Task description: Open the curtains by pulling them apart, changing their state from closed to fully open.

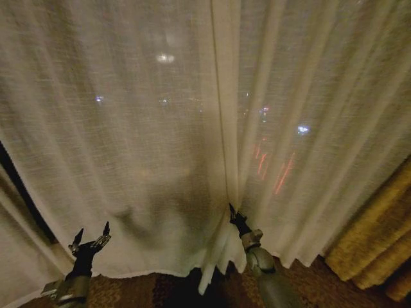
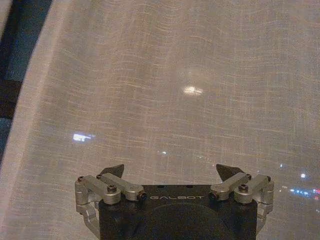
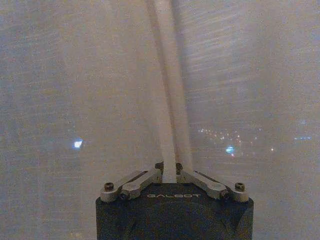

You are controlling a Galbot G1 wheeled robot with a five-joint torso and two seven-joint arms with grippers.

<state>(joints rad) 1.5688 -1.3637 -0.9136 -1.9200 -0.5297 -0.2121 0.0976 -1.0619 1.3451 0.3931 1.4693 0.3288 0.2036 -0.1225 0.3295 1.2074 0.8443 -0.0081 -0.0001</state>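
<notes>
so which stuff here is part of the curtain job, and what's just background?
Job:
- sheer curtains, closed
- right gripper, shut on the curtains' centre edge
- left gripper, open, low at the left panel

Background:
- golden-yellow drape
- patterned carpet

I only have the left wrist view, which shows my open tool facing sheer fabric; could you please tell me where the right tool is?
Observer: The right tool is low down at the middle seam where the two curtains meet.
Operator: Thank you. Is it gripping anything?
Observer: Yes. In the right wrist view its fingers are closed on the thick hemmed edge of the curtains.
Operator: Is the seam parted above it?
Observer: No. In the head view the hemmed edges lie together all the way up.
</notes>
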